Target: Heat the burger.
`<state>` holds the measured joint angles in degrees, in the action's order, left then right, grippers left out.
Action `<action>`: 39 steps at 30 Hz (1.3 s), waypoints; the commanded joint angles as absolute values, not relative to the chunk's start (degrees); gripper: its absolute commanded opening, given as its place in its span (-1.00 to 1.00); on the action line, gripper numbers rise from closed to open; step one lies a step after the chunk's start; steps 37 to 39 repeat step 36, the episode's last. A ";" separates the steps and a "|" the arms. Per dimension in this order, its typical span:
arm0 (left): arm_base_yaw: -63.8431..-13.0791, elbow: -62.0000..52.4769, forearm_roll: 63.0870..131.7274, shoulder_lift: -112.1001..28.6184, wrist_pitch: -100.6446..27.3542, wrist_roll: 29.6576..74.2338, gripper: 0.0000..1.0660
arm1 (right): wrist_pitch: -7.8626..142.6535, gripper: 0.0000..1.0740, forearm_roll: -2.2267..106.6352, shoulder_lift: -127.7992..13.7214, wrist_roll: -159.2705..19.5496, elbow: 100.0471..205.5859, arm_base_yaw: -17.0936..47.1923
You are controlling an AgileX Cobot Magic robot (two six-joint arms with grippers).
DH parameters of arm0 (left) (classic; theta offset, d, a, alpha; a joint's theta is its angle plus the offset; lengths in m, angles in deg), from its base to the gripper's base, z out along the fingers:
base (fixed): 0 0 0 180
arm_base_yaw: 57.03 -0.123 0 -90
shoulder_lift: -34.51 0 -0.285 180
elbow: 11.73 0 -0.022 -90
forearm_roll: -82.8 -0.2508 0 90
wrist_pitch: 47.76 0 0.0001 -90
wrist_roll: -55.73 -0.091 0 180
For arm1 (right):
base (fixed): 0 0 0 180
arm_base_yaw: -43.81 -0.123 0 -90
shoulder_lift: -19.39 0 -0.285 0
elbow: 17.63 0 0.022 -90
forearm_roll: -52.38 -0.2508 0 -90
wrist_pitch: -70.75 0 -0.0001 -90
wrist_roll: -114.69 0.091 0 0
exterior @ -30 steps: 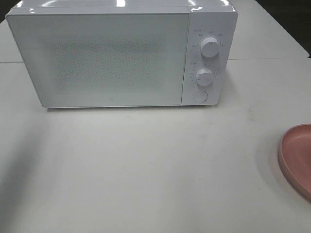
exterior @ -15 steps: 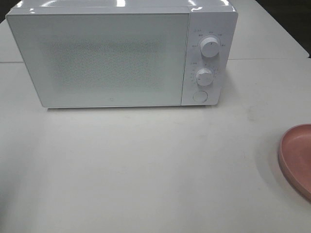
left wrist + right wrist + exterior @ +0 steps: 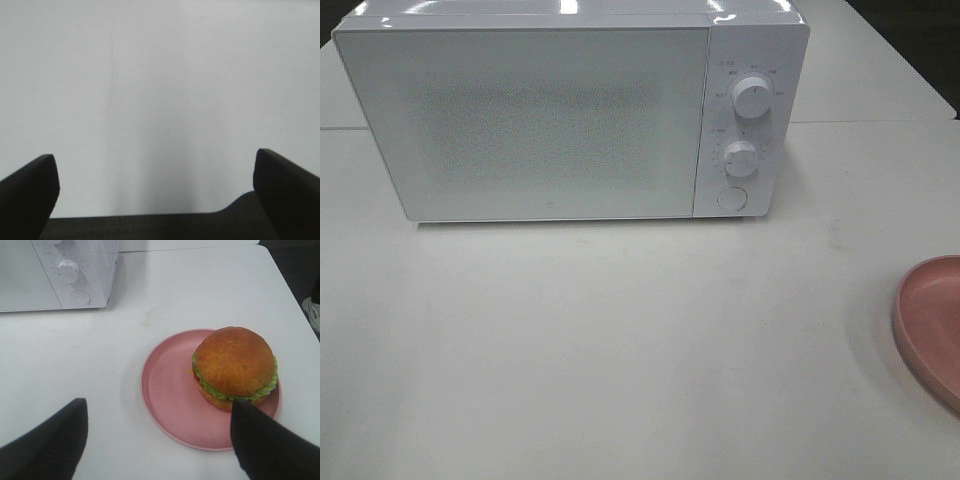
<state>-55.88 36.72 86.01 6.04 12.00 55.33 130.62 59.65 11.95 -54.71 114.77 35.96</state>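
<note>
The burger (image 3: pixel 235 367), with a brown bun and green lettuce, sits toward one side of a pink plate (image 3: pixel 170 390) in the right wrist view. My right gripper (image 3: pixel 160 440) hovers open just short of the plate, its dark fingers (image 3: pixel 50 440) spread wide with nothing between them. One finger overlaps the burger's near edge in that view. My left gripper (image 3: pixel 155 190) is open over bare white table, holding nothing. The white microwave (image 3: pixel 570 110) stands at the back with its door shut. In the exterior view only the plate's edge (image 3: pixel 925 320) shows at the right, and neither arm appears.
The microwave has two knobs (image 3: pixel 752 97) and a round button (image 3: pixel 730 198) on its right panel. The white table (image 3: pixel 620 340) ends just right of the plate, and a dark floor and a shoe (image 3: pixel 312 312) show beyond it.
A dark shadow on the table's left side in the exterior view has faded away. The microwave and the plate have not moved.
</note>
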 commanded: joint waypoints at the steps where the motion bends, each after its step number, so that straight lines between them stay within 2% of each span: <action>1: -55.99 36.89 86.58 13.15 11.43 55.73 0.84 | 130.28 0.40 59.88 13.43 -54.93 114.66 36.36; 14: -55.99 36.89 86.92 28.90 11.43 55.73 0.84 | 130.28 0.40 59.88 13.43 -54.93 114.66 36.36; 39: -55.99 37.01 86.98 28.68 11.37 55.73 0.84 | 130.28 0.40 59.88 12.80 -54.93 114.66 36.36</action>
